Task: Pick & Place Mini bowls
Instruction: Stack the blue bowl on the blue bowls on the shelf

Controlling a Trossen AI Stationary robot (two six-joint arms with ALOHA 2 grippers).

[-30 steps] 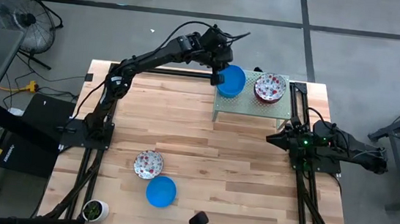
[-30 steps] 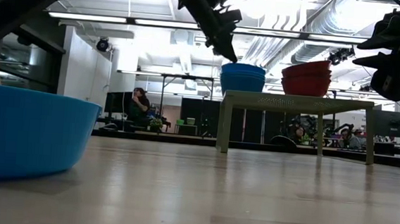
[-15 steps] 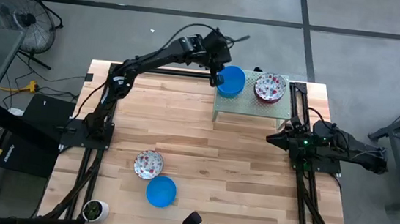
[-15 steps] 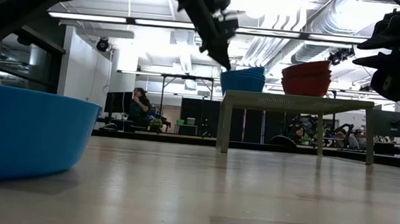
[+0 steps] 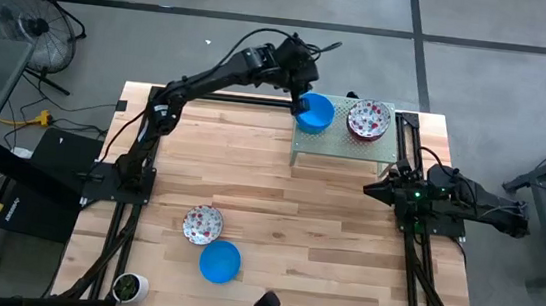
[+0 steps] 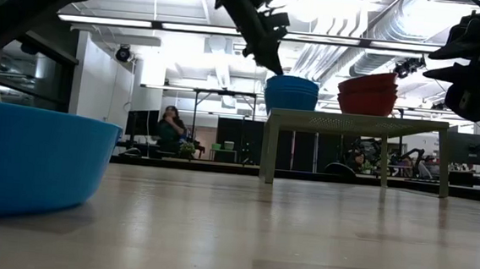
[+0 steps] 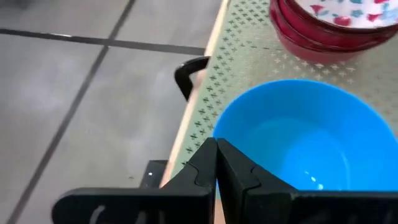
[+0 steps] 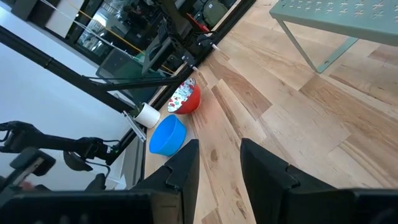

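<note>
The left gripper point(image 7: 216, 163), jaws closed and empty, hangs at the rim of the stacked plain blue round bowls point(image 7: 305, 140) — the right gripper point(image 8: 216, 163) waits open.

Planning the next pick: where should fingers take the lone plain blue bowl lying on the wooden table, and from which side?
Grip the blue bowl by its thin rim, coming straight down from above. It sits upright with its mouth open, so one finger can go inside the wall and one outside. Take the edge away from the floral bowl, which sits close beside it.
</note>
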